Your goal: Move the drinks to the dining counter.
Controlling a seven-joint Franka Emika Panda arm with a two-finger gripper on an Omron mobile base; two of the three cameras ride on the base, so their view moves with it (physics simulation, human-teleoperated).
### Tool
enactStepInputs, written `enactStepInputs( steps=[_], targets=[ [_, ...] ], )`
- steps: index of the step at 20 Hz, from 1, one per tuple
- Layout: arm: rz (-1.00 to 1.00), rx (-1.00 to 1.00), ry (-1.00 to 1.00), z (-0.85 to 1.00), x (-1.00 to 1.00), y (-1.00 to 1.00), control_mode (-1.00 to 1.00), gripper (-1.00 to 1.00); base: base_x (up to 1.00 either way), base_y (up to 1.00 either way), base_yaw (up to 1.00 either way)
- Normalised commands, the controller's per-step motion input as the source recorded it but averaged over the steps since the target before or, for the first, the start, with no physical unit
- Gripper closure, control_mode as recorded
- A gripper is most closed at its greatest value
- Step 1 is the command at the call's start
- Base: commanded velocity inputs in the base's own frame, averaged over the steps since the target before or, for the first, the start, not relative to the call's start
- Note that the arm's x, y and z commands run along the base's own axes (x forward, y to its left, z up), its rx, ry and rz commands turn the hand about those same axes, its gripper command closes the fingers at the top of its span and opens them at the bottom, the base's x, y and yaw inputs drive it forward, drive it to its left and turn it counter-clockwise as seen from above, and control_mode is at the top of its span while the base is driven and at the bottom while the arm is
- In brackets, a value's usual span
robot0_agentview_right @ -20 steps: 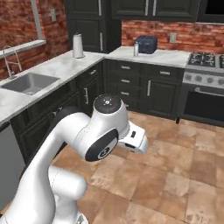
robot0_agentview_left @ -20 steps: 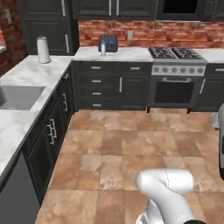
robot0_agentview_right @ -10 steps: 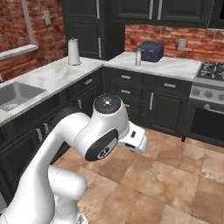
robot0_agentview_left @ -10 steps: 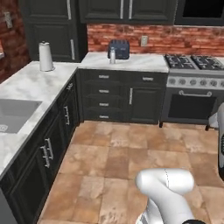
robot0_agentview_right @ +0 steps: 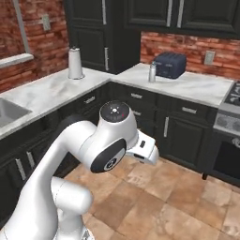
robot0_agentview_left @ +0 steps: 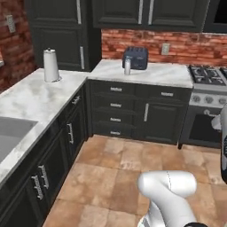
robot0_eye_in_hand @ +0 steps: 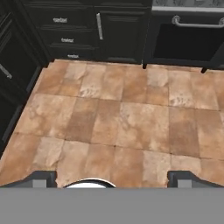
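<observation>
The fingers (robot0_eye_in_hand: 112,177) stand wide apart over the floor (robot0_eye_in_hand: 118,118), empty, ready to grasp; the metal bottle (robot0_agentview_left: 127,67) waits beside the toaster (robot0_agentview_left: 135,57) on the far table (robot0_agentview_left: 150,73).

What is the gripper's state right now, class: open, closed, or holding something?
Gripper: open, holding nothing, pointing down at the tiled floor.

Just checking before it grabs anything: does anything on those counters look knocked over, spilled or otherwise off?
Nothing stands out. The metal bottle stands upright in front of the toaster, the paper-towel roll is upright on the marble worktop, and the floor tiles look clean.
</observation>
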Motion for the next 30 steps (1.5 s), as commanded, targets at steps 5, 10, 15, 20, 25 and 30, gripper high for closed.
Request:
enactStepInputs(
  steps=[5, 10, 15, 20, 25, 30],
  targets=[
    [0.00, 0.00, 0.00, 0.00, 0.00, 0.00, 1.00, -1.00, 1.00, -0.53, 0.09],
    [0.00, 0.00, 0.00, 0.00, 0.00, 0.00, 1.00, -1.00, 1.00, -0.09, 0.00],
    [0.00, 0.00, 0.00, 0.00, 0.00, 0.00, 1.00, -1.00, 1.00, 0.37, -0.17],
    [0.00, 0.00, 0.00, 0.00, 0.00, 0.00, 1.00, -1.00, 1.00, 0.81, -0.25],
    [0.00, 0.00, 0.00, 0.00, 0.00, 0.00, 1.00, -1.00, 1.00, 0.47, -0.25],
    [0.00, 0.00, 0.00, 0.00, 0.00, 0.00, 1.00, -1.00, 1.00, 0.01, -0.24]
  ],
)
